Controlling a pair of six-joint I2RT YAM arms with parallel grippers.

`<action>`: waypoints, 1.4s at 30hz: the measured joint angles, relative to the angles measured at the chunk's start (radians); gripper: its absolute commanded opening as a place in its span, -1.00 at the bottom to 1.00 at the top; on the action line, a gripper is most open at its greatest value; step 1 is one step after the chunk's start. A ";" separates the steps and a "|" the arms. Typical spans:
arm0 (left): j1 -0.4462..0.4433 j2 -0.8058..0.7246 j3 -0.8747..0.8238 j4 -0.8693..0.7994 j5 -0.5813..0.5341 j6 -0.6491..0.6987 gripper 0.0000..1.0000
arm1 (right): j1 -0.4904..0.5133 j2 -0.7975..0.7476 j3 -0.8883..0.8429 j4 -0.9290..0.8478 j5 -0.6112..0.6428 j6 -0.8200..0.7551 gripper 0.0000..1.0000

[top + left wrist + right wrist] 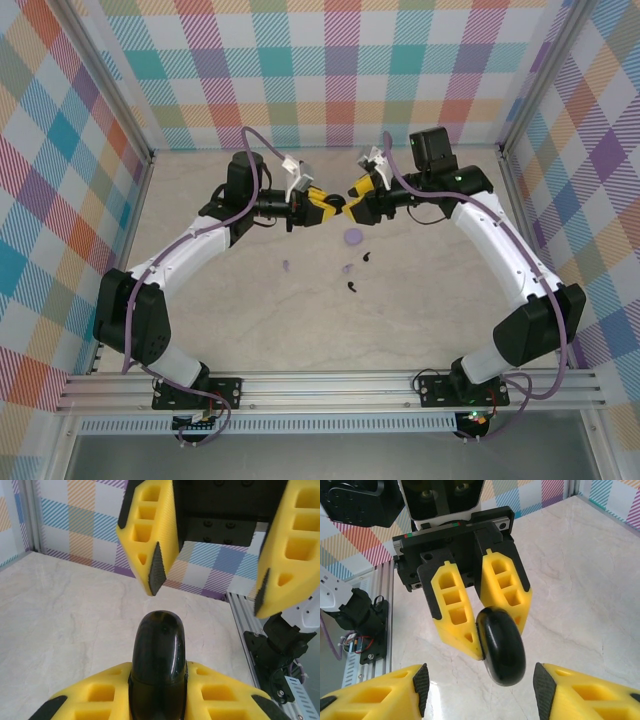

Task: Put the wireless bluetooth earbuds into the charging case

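One charging case (503,651), half hidden in left gripper (498,639)

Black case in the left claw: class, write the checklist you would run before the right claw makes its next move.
1. Grip: left claw shut on the black case: ok.
2. Partner: right claw open, facing the case, apart from it: ok.
3. Lid open: not ok, the case looks closed.
4. Loading: earbuds lie on the table, none in a claw: not ok.
5. Lid seam turned toward the right claw: cannot tell.
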 measured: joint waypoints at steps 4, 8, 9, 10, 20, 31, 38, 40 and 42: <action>0.000 -0.001 0.000 -0.002 0.022 0.018 -0.58 | 0.006 0.005 0.003 -0.011 0.000 -0.022 0.15; -0.006 -0.004 0.000 -0.016 0.034 0.032 -0.59 | 0.019 0.036 0.034 -0.035 0.008 -0.029 0.15; -0.007 -0.005 0.001 -0.025 0.037 0.035 -0.60 | 0.023 0.045 0.041 -0.039 0.008 -0.029 0.15; -0.008 -0.005 0.001 -0.030 0.041 0.040 -0.60 | 0.026 0.053 0.046 -0.040 0.011 -0.029 0.15; -0.014 -0.008 0.004 -0.064 0.045 0.052 -0.62 | 0.044 0.079 0.062 -0.053 0.038 -0.028 0.15; -0.015 -0.016 0.004 -0.084 0.038 0.052 -0.62 | 0.050 0.079 0.068 -0.053 0.109 -0.016 0.13; -0.014 -0.016 0.004 -0.113 0.019 0.063 -0.63 | 0.057 0.079 0.068 -0.051 0.158 0.018 0.13; -0.014 -0.016 0.004 -0.126 0.011 0.071 -0.63 | 0.057 0.079 0.068 -0.046 0.172 0.029 0.13; -0.013 -0.016 0.004 -0.138 0.005 0.077 -0.63 | 0.058 0.079 0.069 -0.038 0.188 0.037 0.13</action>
